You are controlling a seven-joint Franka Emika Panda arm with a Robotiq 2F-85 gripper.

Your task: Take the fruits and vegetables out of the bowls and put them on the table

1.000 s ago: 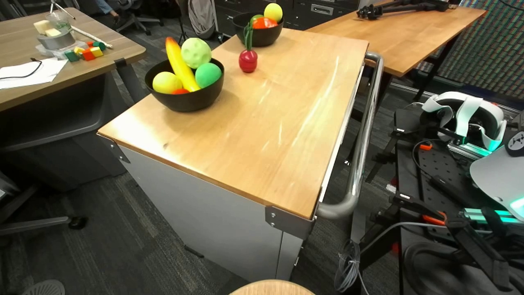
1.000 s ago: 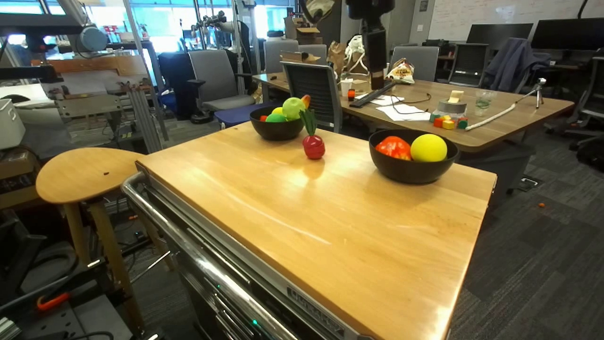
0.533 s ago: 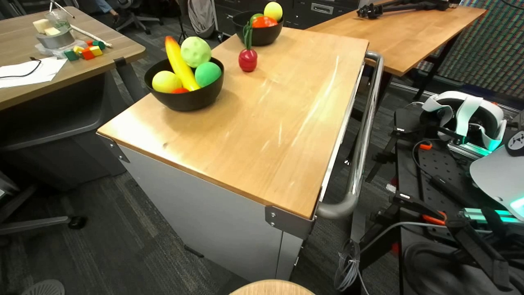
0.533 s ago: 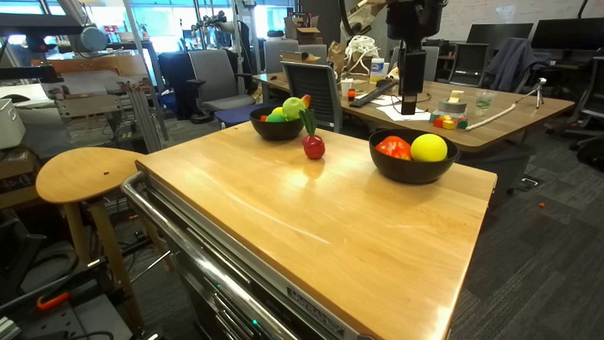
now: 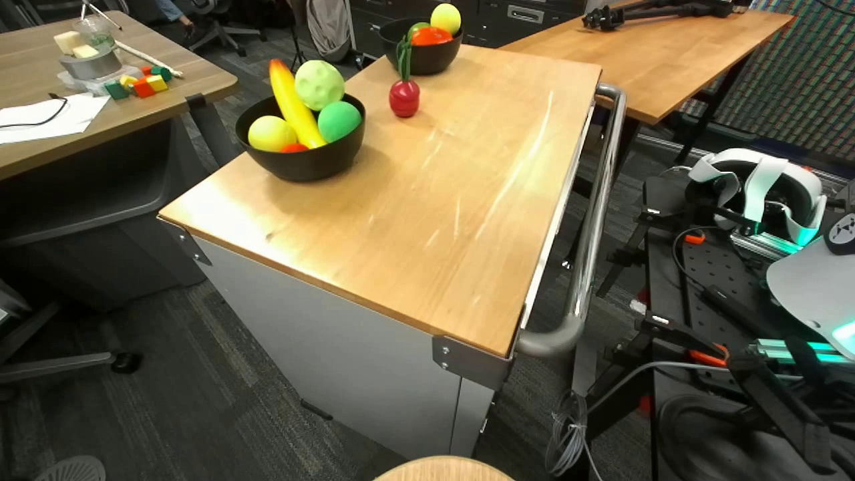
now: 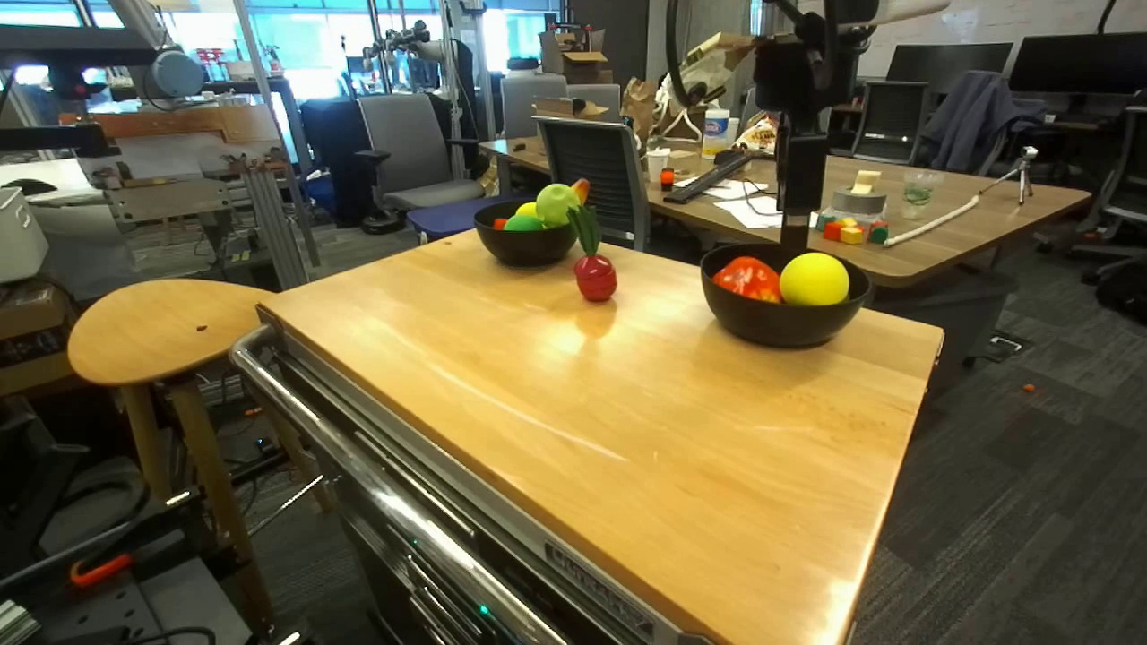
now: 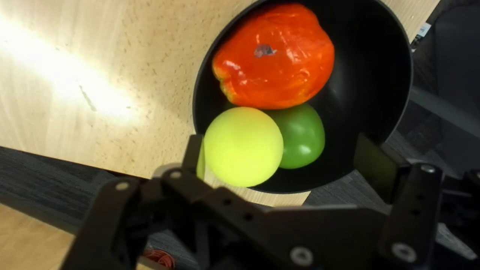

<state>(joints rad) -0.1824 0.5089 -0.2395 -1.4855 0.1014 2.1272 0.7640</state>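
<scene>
A black bowl (image 6: 780, 327) holds a red pepper (image 7: 277, 60), a yellow ball-shaped fruit (image 7: 243, 146) and a green fruit or vegetable (image 7: 302, 138). Another black bowl (image 5: 304, 167) holds a banana (image 5: 294, 107), a pale green fruit (image 5: 319, 85), a green one (image 5: 339, 121), a yellow one (image 5: 270, 133) and something red mostly hidden. A red radish with green leaves (image 6: 596, 278) stands on the wooden table top (image 6: 573, 394). My gripper (image 7: 283, 157) is open, above the pepper bowl's edge; one finger is beside the yellow fruit, contact unclear. The gripper also shows in an exterior view (image 6: 794, 235).
A metal handle rail (image 5: 598, 220) runs along one side of the cart. A desk with blocks, tape and papers (image 6: 950, 233) stands behind the cart. A round wooden stool (image 6: 161, 327) is beside it.
My gripper has moved down and to the right in an exterior view, reaching the pepper bowl's back edge. The fruits, vegetables and bowls have not moved.
</scene>
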